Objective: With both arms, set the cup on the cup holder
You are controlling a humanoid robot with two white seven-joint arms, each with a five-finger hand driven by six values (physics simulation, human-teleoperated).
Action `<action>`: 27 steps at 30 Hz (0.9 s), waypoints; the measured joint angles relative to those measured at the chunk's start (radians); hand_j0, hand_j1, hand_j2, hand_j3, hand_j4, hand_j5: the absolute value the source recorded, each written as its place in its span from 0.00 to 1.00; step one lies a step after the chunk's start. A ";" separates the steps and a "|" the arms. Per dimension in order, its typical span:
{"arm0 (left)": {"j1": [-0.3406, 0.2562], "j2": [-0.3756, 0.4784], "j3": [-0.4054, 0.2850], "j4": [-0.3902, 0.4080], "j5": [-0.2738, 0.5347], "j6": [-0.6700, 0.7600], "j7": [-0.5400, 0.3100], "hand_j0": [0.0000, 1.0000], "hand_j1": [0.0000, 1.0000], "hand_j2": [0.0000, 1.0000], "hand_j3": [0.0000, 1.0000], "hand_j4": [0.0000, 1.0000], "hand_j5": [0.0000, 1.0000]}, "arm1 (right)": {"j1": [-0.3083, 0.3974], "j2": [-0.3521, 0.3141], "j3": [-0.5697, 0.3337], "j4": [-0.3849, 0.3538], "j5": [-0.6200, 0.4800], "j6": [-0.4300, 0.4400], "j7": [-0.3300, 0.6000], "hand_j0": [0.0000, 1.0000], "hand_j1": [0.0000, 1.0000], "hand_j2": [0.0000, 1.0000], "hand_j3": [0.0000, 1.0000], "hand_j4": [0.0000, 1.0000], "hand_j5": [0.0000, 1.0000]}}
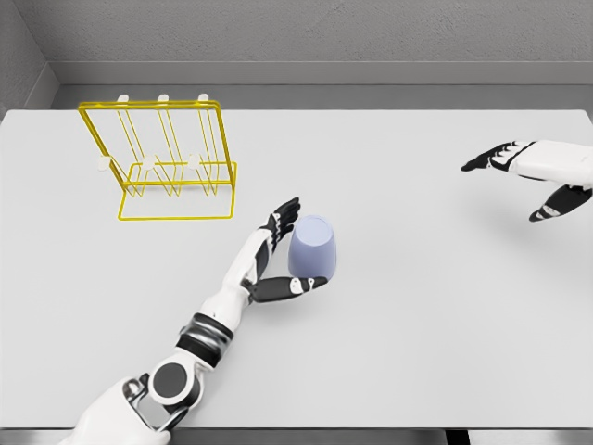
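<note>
A pale blue cup [313, 245] stands upside down on the white table, about at the middle. My left hand [289, 252] is at its left side, fingers [284, 215] stretched along the far side and thumb [295, 287] reaching under the near side, spread and not closed around it. The yellow wire cup holder [167, 159] with white-tipped pegs stands at the far left, well apart from the cup. My right hand [523, 176] hovers at the far right edge with fingers spread, holding nothing.
The white table [417, 324] stretches wide between the cup and the right hand. A grey wall runs behind the table's far edge.
</note>
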 measured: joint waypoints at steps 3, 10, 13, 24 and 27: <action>-0.011 -0.007 0.000 0.008 0.000 0.007 0.000 1.00 1.00 1.00 1.00 1.00 1.00 | 0.000 0.000 0.000 0.000 0.000 0.000 0.001 1.00 1.00 1.00 1.00 1.00 1.00; -0.021 -0.026 -0.001 0.035 0.000 0.020 -0.001 1.00 1.00 1.00 1.00 1.00 1.00 | 0.002 0.000 0.000 0.000 0.000 0.000 0.002 1.00 1.00 1.00 1.00 1.00 1.00; -0.028 -0.031 -0.001 0.045 0.000 0.026 -0.001 1.00 1.00 1.00 1.00 1.00 1.00 | 0.002 0.000 0.000 -0.001 0.000 0.000 0.002 1.00 1.00 1.00 1.00 1.00 1.00; -0.041 -0.049 -0.001 0.075 -0.001 0.033 -0.001 1.00 1.00 1.00 1.00 1.00 1.00 | 0.002 0.009 0.000 -0.001 0.000 0.000 0.003 1.00 1.00 1.00 1.00 1.00 1.00; -0.041 -0.053 -0.002 0.077 -0.001 0.033 -0.001 1.00 1.00 1.00 1.00 1.00 1.00 | 0.002 0.009 0.000 -0.001 0.000 0.000 0.003 1.00 1.00 1.00 1.00 1.00 1.00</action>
